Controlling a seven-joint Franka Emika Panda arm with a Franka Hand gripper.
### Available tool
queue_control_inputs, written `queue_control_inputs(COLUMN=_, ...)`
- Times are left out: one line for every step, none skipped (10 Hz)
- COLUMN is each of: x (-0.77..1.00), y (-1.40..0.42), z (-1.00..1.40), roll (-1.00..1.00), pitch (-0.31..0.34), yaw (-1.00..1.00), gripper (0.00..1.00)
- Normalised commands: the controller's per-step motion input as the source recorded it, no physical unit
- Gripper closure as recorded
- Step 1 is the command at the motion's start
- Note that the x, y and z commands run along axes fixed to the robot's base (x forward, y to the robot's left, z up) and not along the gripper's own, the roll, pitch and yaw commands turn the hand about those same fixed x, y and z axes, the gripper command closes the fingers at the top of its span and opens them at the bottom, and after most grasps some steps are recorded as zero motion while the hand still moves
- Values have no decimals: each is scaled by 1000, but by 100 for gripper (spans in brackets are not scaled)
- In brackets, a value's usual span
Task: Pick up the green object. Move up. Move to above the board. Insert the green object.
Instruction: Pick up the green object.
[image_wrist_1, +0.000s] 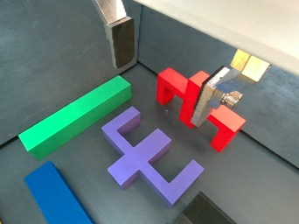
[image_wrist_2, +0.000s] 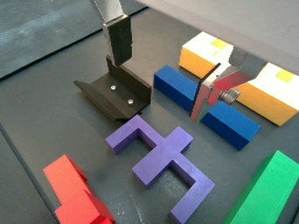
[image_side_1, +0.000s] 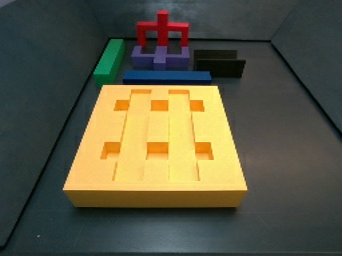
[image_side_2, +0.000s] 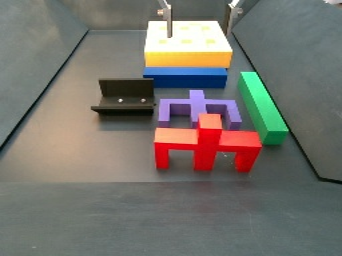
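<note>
The green object (image_side_2: 262, 105) is a long green bar lying flat on the floor beside the purple piece; it also shows in a side view (image_side_1: 108, 58) and in both wrist views (image_wrist_1: 76, 114) (image_wrist_2: 271, 192). The board (image_side_1: 158, 140) is the large yellow-orange block with square holes, also seen in a side view (image_side_2: 187, 42). My gripper (image_side_2: 201, 6) is open and empty, high above the pieces and well apart from the green object. In both wrist views (image_wrist_1: 170, 70) (image_wrist_2: 165, 68) its silver fingers (image_wrist_1: 121, 39) stand wide apart with nothing between them.
A flat blue bar (image_side_2: 187, 75) lies against the board's end. A purple piece (image_side_2: 198, 108) and a red piece (image_side_2: 205, 145) lie beside the green object. The black fixture (image_side_2: 124, 97) stands on the other side of the purple piece. Grey walls enclose the floor.
</note>
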Motion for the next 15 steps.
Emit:
queue_control_inputs(x=9, y=0, z=-6, roll=-4, pitch=0, yaw=0, gripper=0)
queue_control_inputs(x=-23, y=0, z=0, roll=-4, pitch=-33, yaw=0, gripper=0)
queue_control_inputs(x=-391, y=-206, z=-106, roll=-10, pitch=-186, yaw=11, gripper=0)
queue_control_inputs(x=-551, y=-634, z=-397, roll=0, pitch=-254, yaw=83, gripper=0)
queue_control_inputs(x=-806, y=-483, z=-763, roll=0, pitch=-204, yaw=77, gripper=0)
queue_control_inputs(x=-946, y=-280, z=-754, roll=-9, pitch=-187, yaw=49, gripper=0)
queue_control_inputs(x=-1000, y=-40, z=-709, roll=0, pitch=-219, yaw=0, gripper=0)
queue_control_inputs(x=-1000, y=91, z=-549, roll=0, pitch=-251, yaw=-23, gripper=0)
queue_control_inputs(x=-1000, y=174, z=-389, roll=0, pitch=-220, yaw=-111, gripper=0)
queue_control_inputs(x=-1000, y=174, z=-351, roll=0, pitch=-219, yaw=-123, gripper=0)
queue_control_inputs(x=-840, y=94, z=-331, roll=47, pitch=-156, yaw=-163, gripper=0)
queue_control_inputs(x=-591, y=0, z=-400, roll=11, pitch=-136, yaw=-51, gripper=0)
queue_control_inputs(x=-374, y=-40, z=-374, roll=21, pitch=-103, yaw=0, gripper=0)
queue_control_inputs(x=-411, y=-20, z=-397, roll=74, pitch=-37, yaw=0, gripper=0)
queue_control_inputs(x=-226, y=0, z=-317, roll=99, pitch=0, yaw=0, gripper=0)
